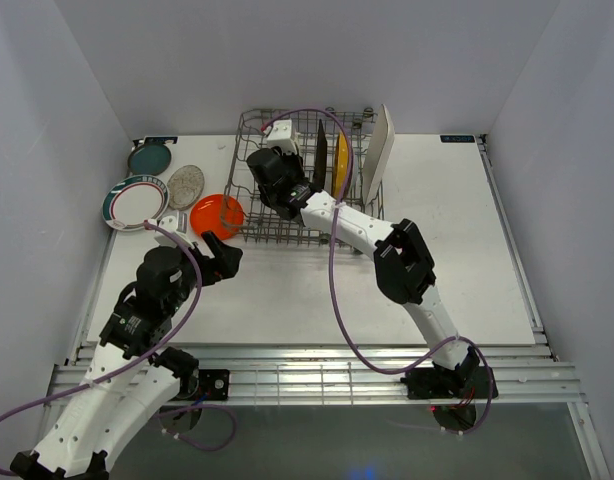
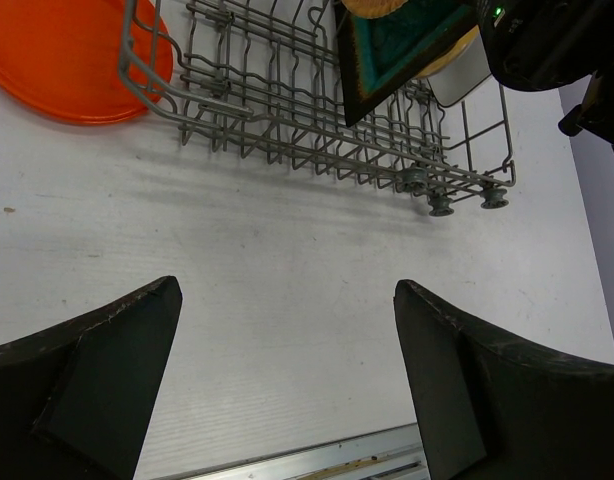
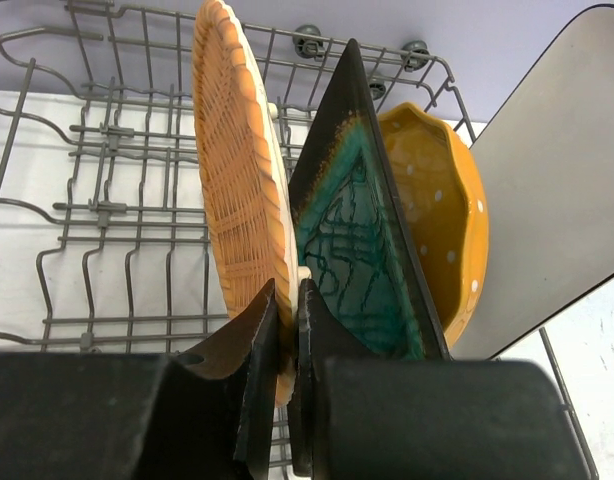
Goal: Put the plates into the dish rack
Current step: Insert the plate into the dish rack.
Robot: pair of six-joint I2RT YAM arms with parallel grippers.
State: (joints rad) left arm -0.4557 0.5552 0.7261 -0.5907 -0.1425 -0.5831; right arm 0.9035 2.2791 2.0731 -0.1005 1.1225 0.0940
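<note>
The right claw (image 3: pixel 287 292) was pinched shut on the lower rim of the wood-tone plate (image 3: pixel 237 170), upright in the dish rack (image 3: pixel 107 129) beside the green-centred square plate (image 3: pixel 357 240), yellow scalloped plate (image 3: pixel 442 200) and white rectangle (image 3: pixel 557 170). The left claw (image 2: pixel 287 290) hung wide open and empty over the counter (image 2: pixel 287 230), near the orange plate (image 2: pixel 57 60).

Bright, even overhead light; soft shadows beneath the dish rack (image 2: pixel 287 120); sharp focus.
</note>
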